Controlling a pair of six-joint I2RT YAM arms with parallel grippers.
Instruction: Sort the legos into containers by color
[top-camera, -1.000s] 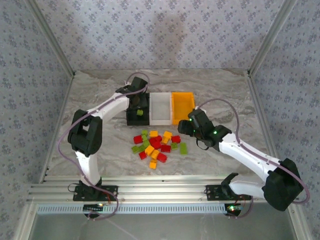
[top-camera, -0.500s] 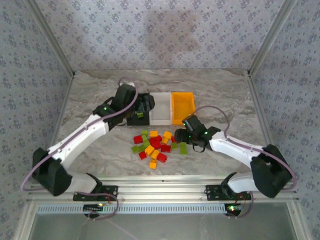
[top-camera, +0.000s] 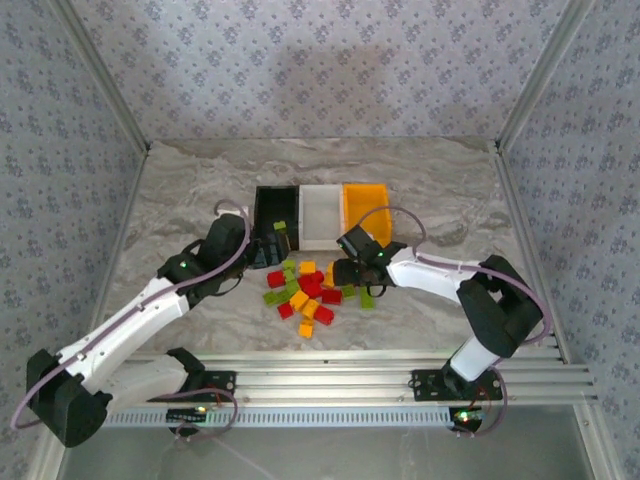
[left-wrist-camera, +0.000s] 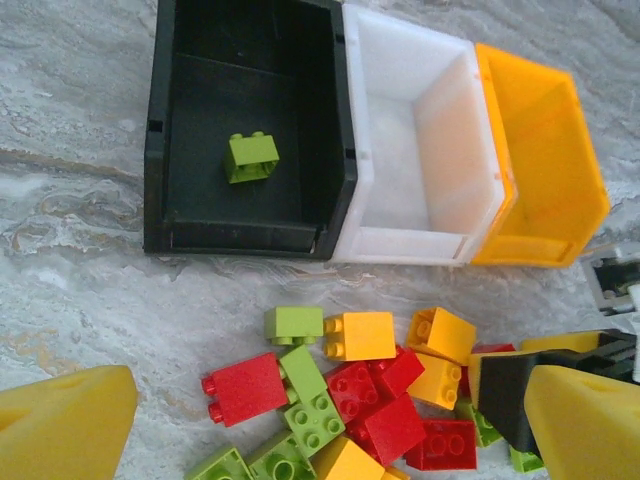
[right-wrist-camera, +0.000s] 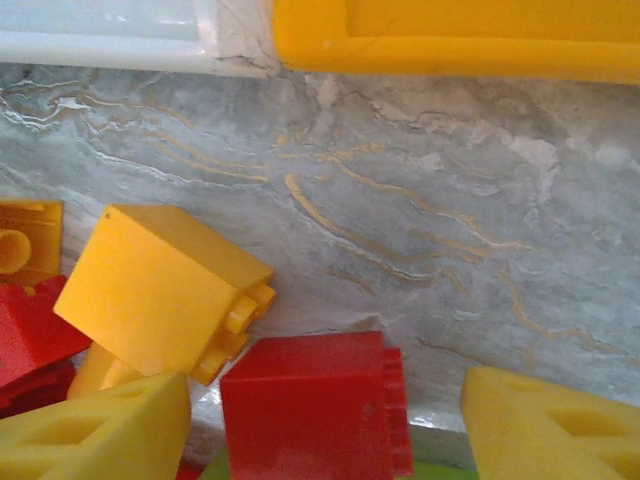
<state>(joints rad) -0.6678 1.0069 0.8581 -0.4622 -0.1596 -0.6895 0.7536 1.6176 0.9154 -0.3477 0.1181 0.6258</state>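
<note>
A grey marbled table (top-camera: 450, 190) carried everything; three joined bins stood in a row at its middle, toward the far side; the black bin (top-camera: 258, 210) was on the left, the white bin (top-camera: 320, 215) in the centre, the orange bin (top-camera: 366, 205) on the right; just near of them lay a loose heap of legos (top-camera: 312, 288), red, green and orange-yellow, many touching.

Glossy, smooth plastic legos (left-wrist-camera: 245, 388) and containers (left-wrist-camera: 152, 130) — on a polished, marble-look table (left-wrist-camera: 80, 270).

no readable text, no labels, brands or numbers on the containers (left-wrist-camera: 440, 140), legos (left-wrist-camera: 245, 388) or table (left-wrist-camera: 70, 120)
</note>
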